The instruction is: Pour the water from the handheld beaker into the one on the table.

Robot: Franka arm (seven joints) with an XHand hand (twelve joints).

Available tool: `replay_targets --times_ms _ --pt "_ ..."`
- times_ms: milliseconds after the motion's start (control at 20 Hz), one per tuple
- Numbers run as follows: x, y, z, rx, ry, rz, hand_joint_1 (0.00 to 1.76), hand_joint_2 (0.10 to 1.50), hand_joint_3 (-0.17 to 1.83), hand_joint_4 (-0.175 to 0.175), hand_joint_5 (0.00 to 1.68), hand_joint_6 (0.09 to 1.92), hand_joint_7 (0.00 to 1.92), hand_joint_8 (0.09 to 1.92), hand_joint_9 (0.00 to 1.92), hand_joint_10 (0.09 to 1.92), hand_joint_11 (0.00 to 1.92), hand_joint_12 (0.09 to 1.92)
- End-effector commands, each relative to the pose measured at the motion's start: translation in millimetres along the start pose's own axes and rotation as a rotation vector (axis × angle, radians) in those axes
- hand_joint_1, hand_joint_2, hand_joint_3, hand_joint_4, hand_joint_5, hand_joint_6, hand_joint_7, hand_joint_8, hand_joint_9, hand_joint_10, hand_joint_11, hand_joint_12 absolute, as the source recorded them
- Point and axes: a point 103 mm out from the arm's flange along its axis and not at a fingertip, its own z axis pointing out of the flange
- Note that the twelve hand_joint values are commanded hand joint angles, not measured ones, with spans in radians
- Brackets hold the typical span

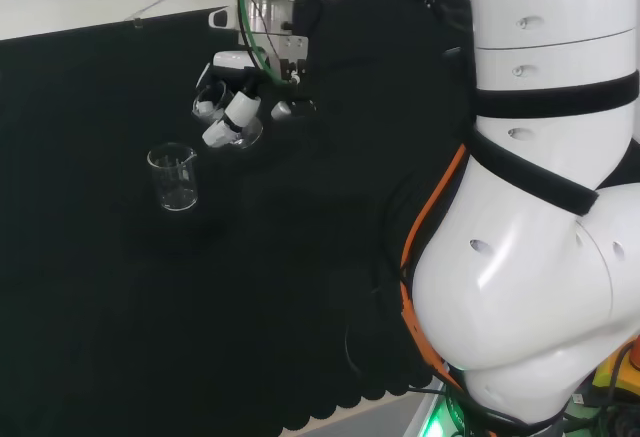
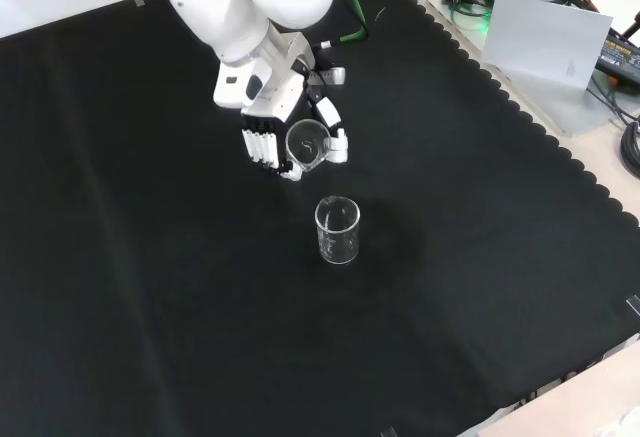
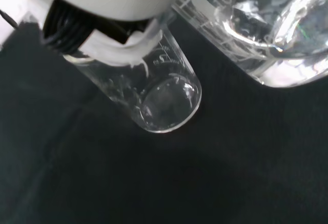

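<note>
My hand (image 1: 238, 109) hangs over the black cloth, its fingers curled round a clear handheld beaker (image 2: 307, 143). That beaker is tipped over, and in the front view its mouth faces the camera. A second clear beaker (image 1: 174, 179) stands upright on the cloth, just left of and below the hand in the head view. In the front view this table beaker (image 2: 337, 229) sits a little nearer than the hand (image 2: 266, 137). Close up in the wrist view, the held beaker (image 3: 266, 29) with printed marks shows clear liquid, and the table beaker (image 3: 164, 93) lies beyond it.
The arm's own white links (image 1: 540, 207) take up the right of the head view. The cloth's scalloped edge (image 2: 560, 147) runs along the right of the front view, with a grey sheet and equipment (image 2: 545, 27) beyond it.
</note>
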Motion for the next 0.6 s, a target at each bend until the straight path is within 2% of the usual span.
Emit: replay_targets --times_ms 50,250,600 --pt "8.6 8.8 13.4 0.114 -0.076 0.007 1.43 0.53 0.94 -0.175 1.02 1.07 1.22 0.99 1.31 0.89 1.02 0.93" --pt "11.0 9.5 14.5 0.156 -0.116 0.016 1.43 0.53 0.95 -0.175 1.02 1.07 1.22 0.99 1.31 0.89 1.02 0.92" --pt "14.0 6.1 9.8 0.192 -0.160 0.022 1.43 0.53 0.96 -0.175 1.01 1.09 1.21 1.01 1.30 0.91 1.02 0.92"
